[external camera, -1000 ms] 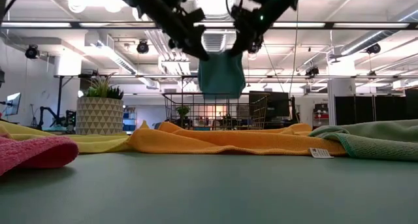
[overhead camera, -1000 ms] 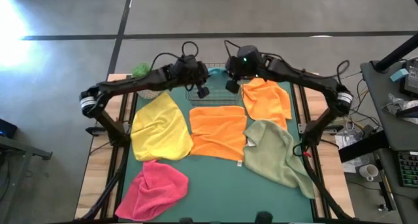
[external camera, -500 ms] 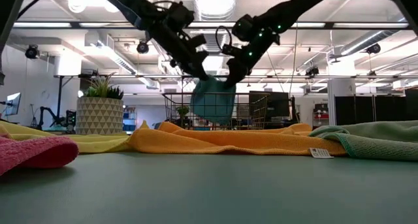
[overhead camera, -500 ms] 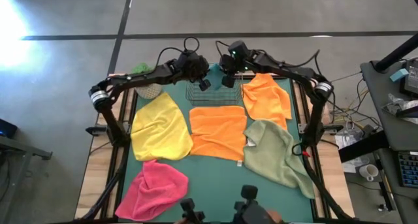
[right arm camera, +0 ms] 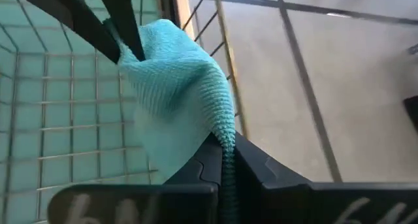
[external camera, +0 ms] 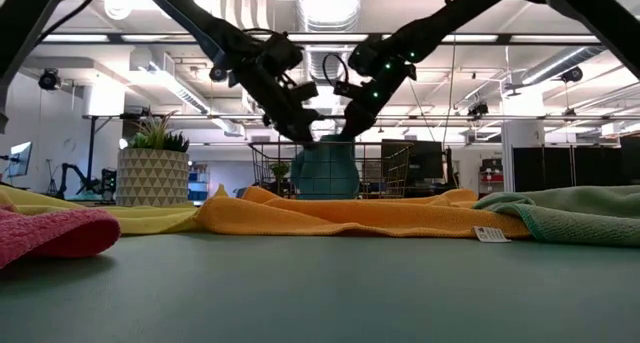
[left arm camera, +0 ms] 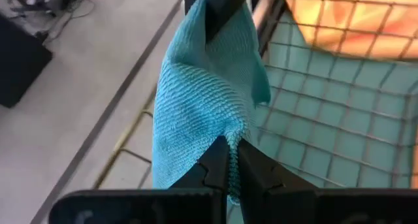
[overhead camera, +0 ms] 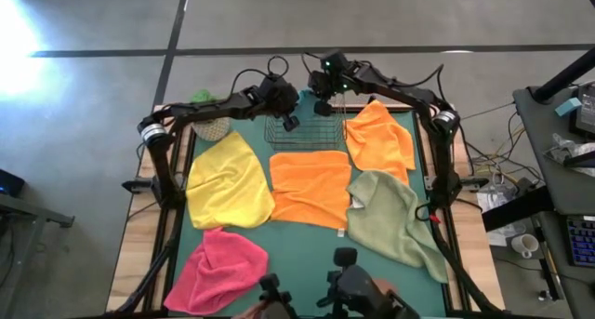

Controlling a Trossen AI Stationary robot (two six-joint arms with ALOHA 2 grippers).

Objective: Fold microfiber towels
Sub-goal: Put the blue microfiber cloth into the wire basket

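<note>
- Both arms reach to the 12 o'clock edge of the table, where the wire mesh basket (overhead camera: 300,131) stands between the small potted plant (overhead camera: 206,114) at 11 o'clock and an orange towel (overhead camera: 379,140) at 1 o'clock.
- The left gripper (left arm camera: 230,160) is pinched tight on one part of the teal towel (left arm camera: 196,113); the right gripper (right arm camera: 224,153) is clamped on another part of the same cloth, with the two pincers close together over the basket's far rim.
- In the low view the teal towel (external camera: 327,169) hangs bunched between the two grippers, its lower part down at basket height; I cannot tell whether it rests on the basket floor or hangs just above it.
- Judged from how it lies, this cloth looks folded and is being put away in the basket, so it counts as nearly done; release is what remains for it.
- Five towels remain loose and unfolded on the green mat: the yellow towel (overhead camera: 228,179) at 9 o'clock, the second orange towel (overhead camera: 310,186) in the centre, the sage green towel (overhead camera: 395,217) at 4 o'clock, the pink towel (overhead camera: 218,269) at 7 o'clock, and the orange one at 1 o'clock.
- The yellow, central orange and sage towels overlap or touch at their edges; the pink one lies just beside the yellow.
- So the task appears to be at an early stage, with most of the folding still ahead.
</note>
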